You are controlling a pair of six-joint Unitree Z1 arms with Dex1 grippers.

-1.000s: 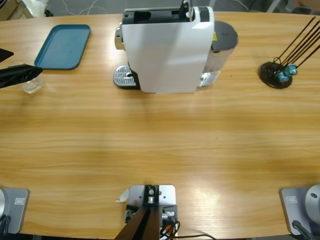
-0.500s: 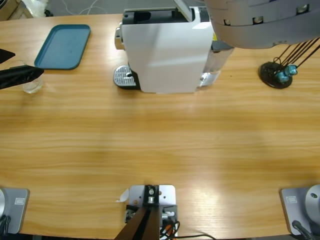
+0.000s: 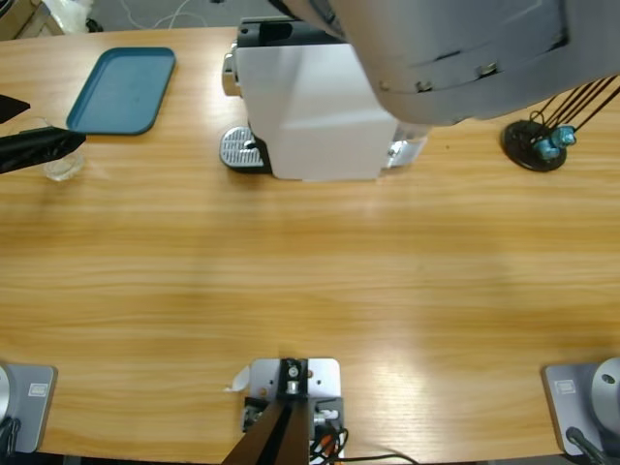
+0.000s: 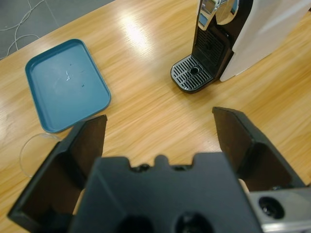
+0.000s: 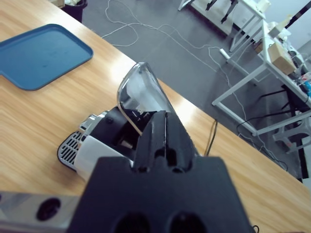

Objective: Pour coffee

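No coffee shows in any view. A small clear glass (image 3: 61,165) stands at the table's far left, and only its rim (image 4: 33,151) shows in the left wrist view. My left gripper (image 3: 53,123) hovers there, open; the glass lies just outside one jaw, and nothing is between the jaws (image 4: 160,119). The white coffee machine (image 3: 308,114) stands at the back middle with its drip tray (image 4: 192,80) bare. My right gripper (image 5: 165,121) is shut, right beside the machine's raised clear lid (image 5: 137,94). In the high view the right arm's big silver elbow (image 3: 455,48) shows, but that gripper is out of the picture, past the top edge.
A blue tray (image 3: 122,89) lies at the back left, close to the glass. A black stand with thin dark rods (image 3: 535,143) sits at the back right. Bare wood (image 3: 320,281) spreads in front of the machine.
The silver elbow has swung in from the upper right and now covers the machine's top and right side. The left gripper and the glass have stayed put.
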